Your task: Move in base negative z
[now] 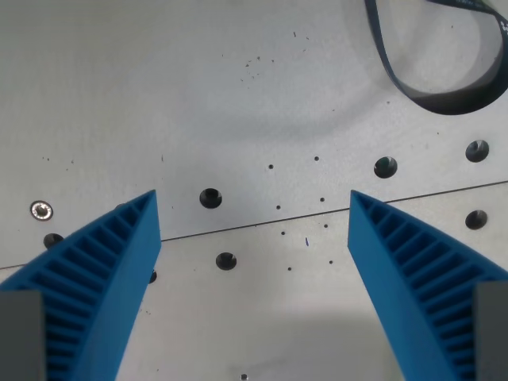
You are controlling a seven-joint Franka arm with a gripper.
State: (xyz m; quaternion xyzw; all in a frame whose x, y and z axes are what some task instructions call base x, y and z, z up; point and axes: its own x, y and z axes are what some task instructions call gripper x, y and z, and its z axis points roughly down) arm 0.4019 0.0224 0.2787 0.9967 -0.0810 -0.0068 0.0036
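The gripper hangs over the table with its two ribbed blue fingers spread wide apart, one at each lower corner of the wrist view, and nothing held between them. Below it lies a pale grey metal table, matte and a little dusty, with small dark specks scattered toward the top of the view. A thin seam runs across the table from the wrist view's left up to its right, passing between the two fingertips. Round mounting holes dot the plate on both sides of that seam, and a bright screw head sits near the wrist view's left edge, just beside the left-hand finger. In the upper right corner of the view a dark blue strap curls in a loop on the table, well apart from the gripper. No table edge or corner shows, and nothing of the room beyond the table.
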